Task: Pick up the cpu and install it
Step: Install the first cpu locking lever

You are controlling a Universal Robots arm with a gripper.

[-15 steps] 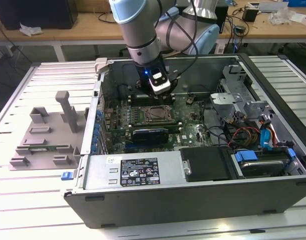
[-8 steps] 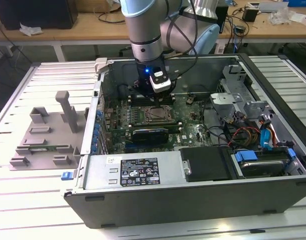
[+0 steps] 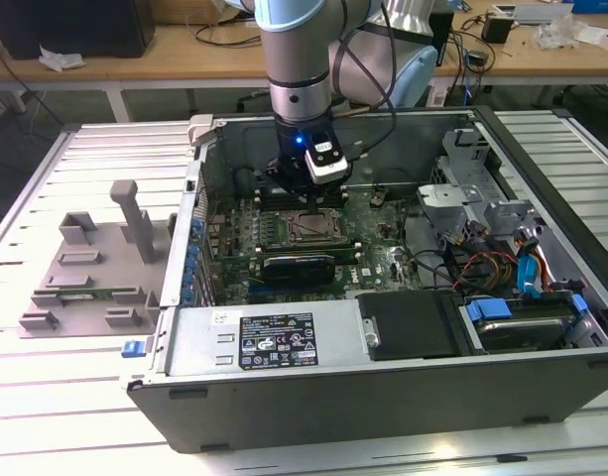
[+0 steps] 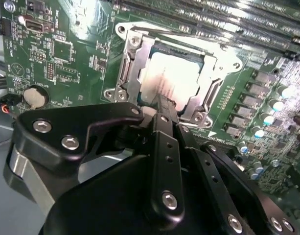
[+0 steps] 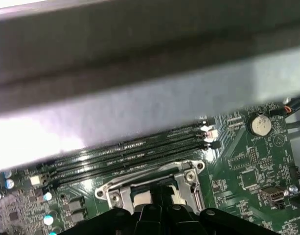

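Note:
The cpu [image 4: 181, 78], a flat square chip with a shiny pale top, lies flat in the motherboard socket, inside the socket's metal frame [image 4: 124, 68]. My gripper [image 4: 162, 100] hangs just over the chip's edge with its fingers together and nothing between them. In the first wrist view the gripper [image 5: 159, 193] sits above the socket frame [image 5: 189, 176], with pale strips of the cpu [image 5: 141, 197] showing beside it. In the exterior view the gripper [image 3: 318, 196] is down inside the open computer case [image 3: 383, 397], right above the socket [image 3: 305, 230].
A grey fixture tray [image 3: 85, 268] with upright posts lies on the exterior view's left of the case. Memory slots [image 4: 213, 19] run beside the socket and a coin cell [image 4: 34, 97] sits nearby. Drive bays and cables [image 3: 502, 258] crowd the case's right. The case wall [image 5: 140, 73] looms close.

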